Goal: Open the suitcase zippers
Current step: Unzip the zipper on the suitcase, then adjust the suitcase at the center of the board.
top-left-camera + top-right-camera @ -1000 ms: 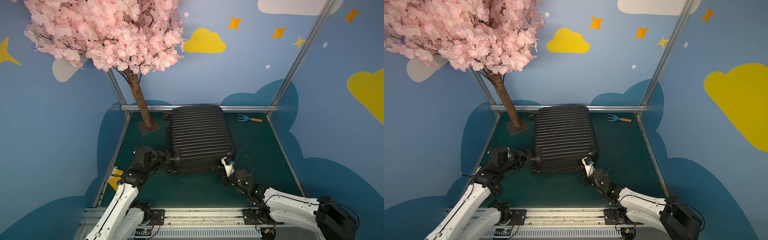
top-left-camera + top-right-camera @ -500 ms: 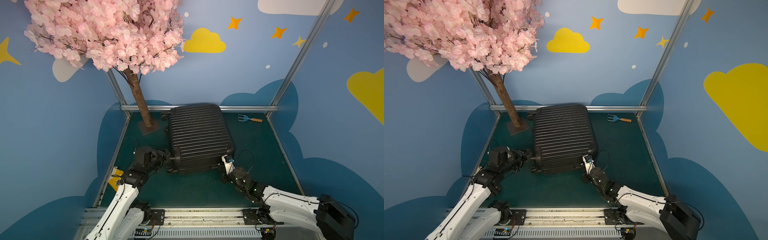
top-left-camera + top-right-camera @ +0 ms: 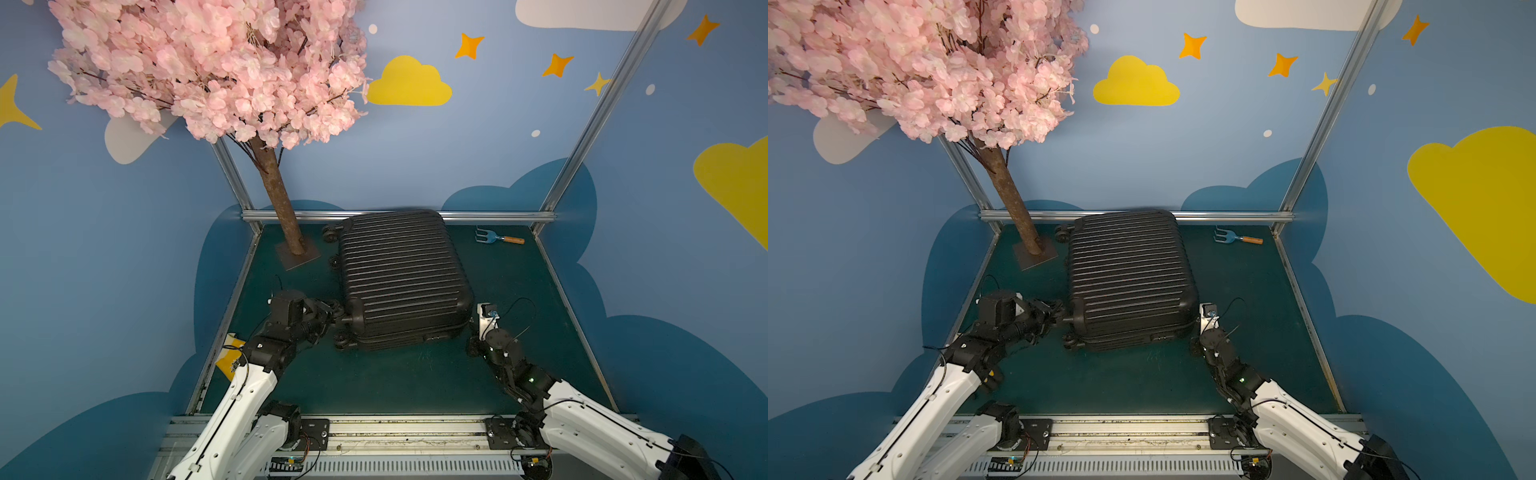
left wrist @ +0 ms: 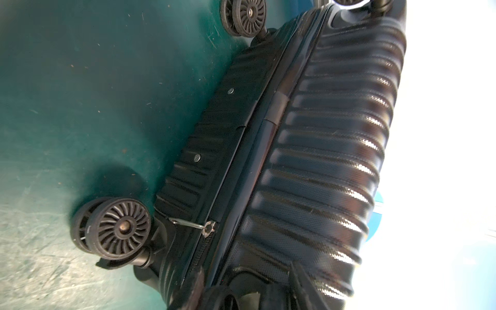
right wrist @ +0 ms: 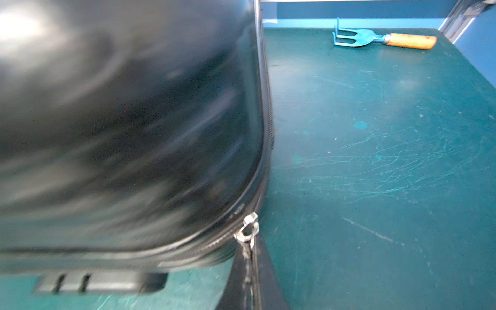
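Pinching pull [image 5: 248,232] at suitcase [image 3: 401,282] corner: right hand [image 5: 249,261] clenched on it; left hand [image 3: 338,316] grasping wheel [image 3: 352,320]. Next: drag pull along zipper [image 5: 268,107], steady tension.

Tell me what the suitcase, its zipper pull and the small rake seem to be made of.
Suitcase: likely hard plastic, glossy, with moulded ribs. Zipper pull: probably metal, silvery and shiny. Rake: blue glossy head, perhaps painted metal; orange-brown handle, seemingly wood.

Both top views are evenly lit and sharp, with edges bent by wide-angle distortion. Beside the suitcase [image 4: 322,161], the left wrist view is blown out white; the right wrist view's shell is blurred.
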`<state>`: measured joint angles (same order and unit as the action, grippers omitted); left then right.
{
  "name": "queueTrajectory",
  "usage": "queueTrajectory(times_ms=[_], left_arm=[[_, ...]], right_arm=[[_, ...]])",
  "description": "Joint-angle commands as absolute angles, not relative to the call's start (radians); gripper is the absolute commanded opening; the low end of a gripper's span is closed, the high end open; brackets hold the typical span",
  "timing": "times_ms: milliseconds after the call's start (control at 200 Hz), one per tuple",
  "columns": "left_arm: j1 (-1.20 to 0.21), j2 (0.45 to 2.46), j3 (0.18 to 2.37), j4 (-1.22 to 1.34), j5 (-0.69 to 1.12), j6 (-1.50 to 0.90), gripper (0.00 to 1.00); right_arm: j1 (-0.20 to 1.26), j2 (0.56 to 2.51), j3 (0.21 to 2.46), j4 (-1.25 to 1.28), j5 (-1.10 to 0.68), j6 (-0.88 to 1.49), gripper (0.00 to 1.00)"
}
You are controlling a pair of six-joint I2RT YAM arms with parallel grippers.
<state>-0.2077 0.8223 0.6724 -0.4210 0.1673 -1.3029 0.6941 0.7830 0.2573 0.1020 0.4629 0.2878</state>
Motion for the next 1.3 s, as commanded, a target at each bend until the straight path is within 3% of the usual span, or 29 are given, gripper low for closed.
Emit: queueTrajectory(times_ms=[0, 190, 320, 415, 561, 676, 746, 886, 1001, 1141, 1296], left_arm=[[-0.194, 0.854, 0.727, -0.558, 0.072, -1.046, 0.02], [-0.198, 1.021, 0.853, -0.599, 0.058, -0.858, 0.02], [-0.199, 1.148, 0.970, -0.649, -0.096, -0.766, 0.02], [-0.198, 1.246, 1.060, -0.646, -0.184, -0.732, 0.17], [-0.194, 1.477, 1.255, -0.625, -0.165, -0.707, 0.28], [-0.176, 1.621, 1.463, -0.792, -0.176, -0.744, 0.49], [-0.178, 1.603, 1.497, -0.851, -0.190, -0.754, 0.64], [-0.181, 1.397, 1.338, -0.795, -0.173, -0.745, 0.84], [-0.183, 1.248, 1.231, -0.810, -0.128, -0.774, 0.84], [-0.280, 1.137, 1.033, -0.701, 0.003, -0.902, 0.74], [-0.414, 1.147, 0.851, -0.452, 0.049, -1.061, 0.66]], right_arm=[[0.571, 0.848, 0.306, 0.222, 0.582, 0.301, 0.00], [0.524, 0.889, 0.339, 0.299, 0.320, 0.269, 0.00], [0.621, 0.769, 0.318, 0.196, 0.378, 0.296, 0.00], [0.707, 0.679, 0.307, 0.108, 0.423, 0.307, 0.00], [0.832, 0.612, 0.305, -0.001, 0.465, 0.377, 0.00], [0.915, 0.617, 0.307, -0.033, 0.497, 0.417, 0.00], [0.952, 0.629, 0.308, -0.032, 0.511, 0.427, 0.00], [1.002, 0.661, 0.314, -0.014, 0.533, 0.462, 0.00], [1.014, 0.692, 0.312, 0.022, 0.517, 0.478, 0.00], [1.029, 0.748, 0.333, 0.064, 0.496, 0.483, 0.00], [1.054, 0.803, 0.367, 0.078, 0.496, 0.488, 0.00]])
